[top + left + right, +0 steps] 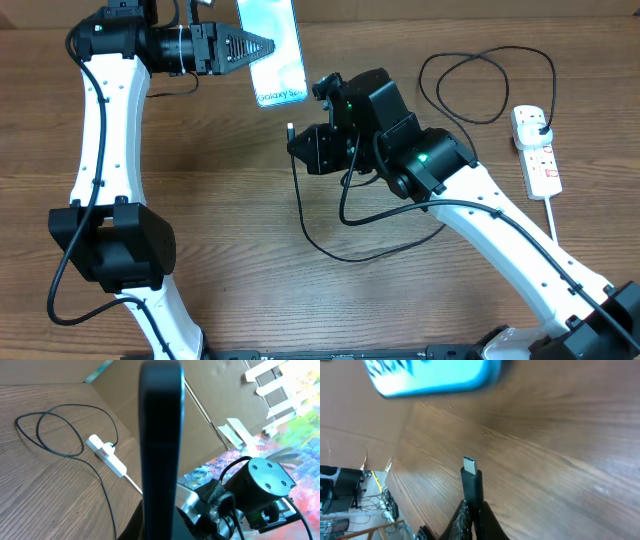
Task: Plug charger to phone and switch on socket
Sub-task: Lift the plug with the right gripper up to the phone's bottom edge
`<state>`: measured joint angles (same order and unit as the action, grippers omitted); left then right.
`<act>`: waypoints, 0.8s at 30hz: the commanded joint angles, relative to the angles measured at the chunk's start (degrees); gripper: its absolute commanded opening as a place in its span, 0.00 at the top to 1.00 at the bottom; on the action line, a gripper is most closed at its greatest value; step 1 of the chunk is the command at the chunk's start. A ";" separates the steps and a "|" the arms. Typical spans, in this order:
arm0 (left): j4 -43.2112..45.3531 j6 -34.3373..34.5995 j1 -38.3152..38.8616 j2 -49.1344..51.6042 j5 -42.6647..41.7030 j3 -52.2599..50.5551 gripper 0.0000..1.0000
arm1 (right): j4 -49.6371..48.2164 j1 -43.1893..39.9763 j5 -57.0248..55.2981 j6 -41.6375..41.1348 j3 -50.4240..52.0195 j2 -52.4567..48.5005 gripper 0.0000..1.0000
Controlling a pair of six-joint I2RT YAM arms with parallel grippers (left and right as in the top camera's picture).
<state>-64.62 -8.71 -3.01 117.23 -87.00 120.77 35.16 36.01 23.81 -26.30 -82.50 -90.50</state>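
At the far edge of the table (200, 210), the phone (272, 50) runs out of the overhead view, so its upper end is cut off. From the left wrist it shows only edge-on, as a dark bar that hides the fingers behind it. The screen reads "Galaxy S"; the rest I can't make out, and from the right wrist the lettering is just a blur. The red marks on the socket (537, 150) are too small to read.

The left gripper (262, 46) points right from its outstretched arm, clamped on the phone's side, screen up. The right arm comes in from the near right corner. The right gripper (297, 140) is pinched tight on the charger (300, 215) just behind the connector. The bare tip points at the phone's near end, close but apart. The cable trails across the wood and loops round to the socket at the right.
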 commanded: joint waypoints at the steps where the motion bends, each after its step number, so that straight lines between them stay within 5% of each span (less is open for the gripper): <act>1: 0.35 0.57 0.61 -0.61 -2.58 0.79 0.96 | -2.14 -0.09 0.70 0.70 -0.96 1.68 0.96; 24: -1.79 0.55 3.06 -0.61 3.82 0.79 0.96 | -0.98 -0.09 -1.88 1.11 -2.45 1.79 0.96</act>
<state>-66.26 -8.56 -0.56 117.23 -81.73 120.77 33.89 35.99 22.26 -25.65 -82.52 -90.48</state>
